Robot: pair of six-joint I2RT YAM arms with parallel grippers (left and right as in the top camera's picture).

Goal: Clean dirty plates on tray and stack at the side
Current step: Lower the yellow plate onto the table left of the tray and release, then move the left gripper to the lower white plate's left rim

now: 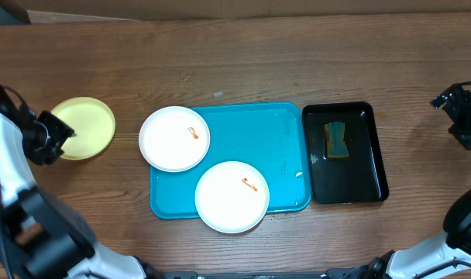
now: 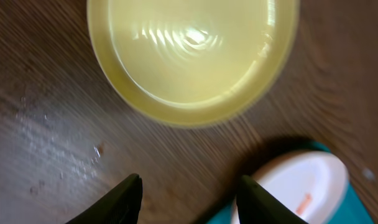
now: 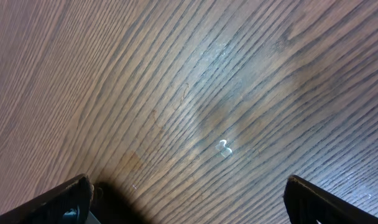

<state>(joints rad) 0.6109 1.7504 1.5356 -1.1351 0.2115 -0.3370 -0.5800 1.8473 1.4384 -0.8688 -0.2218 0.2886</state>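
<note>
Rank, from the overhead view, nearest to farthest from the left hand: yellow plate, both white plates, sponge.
From the left hand:
1. yellow plate, beside it, left of the blue tray.
2. upper white plate, on the tray's left corner.
3. lower white plate, overhanging its near edge.
4. sponge, in the black tray, far right.

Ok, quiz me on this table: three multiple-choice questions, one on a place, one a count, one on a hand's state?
1. Where is the yellow plate? A) on the blue tray; B) on the table left of it; C) atop a white plate.
2. How many white plates carry an orange smear? A) one; B) three; C) two.
3. The left hand is: A) open, empty; B) shut on a plate; C) shut on nothing.
Answers: 1 B, it lies on bare wood clear of the tray; 2 C, both show one; 3 A, its fingers stand apart, nothing between them.
</note>
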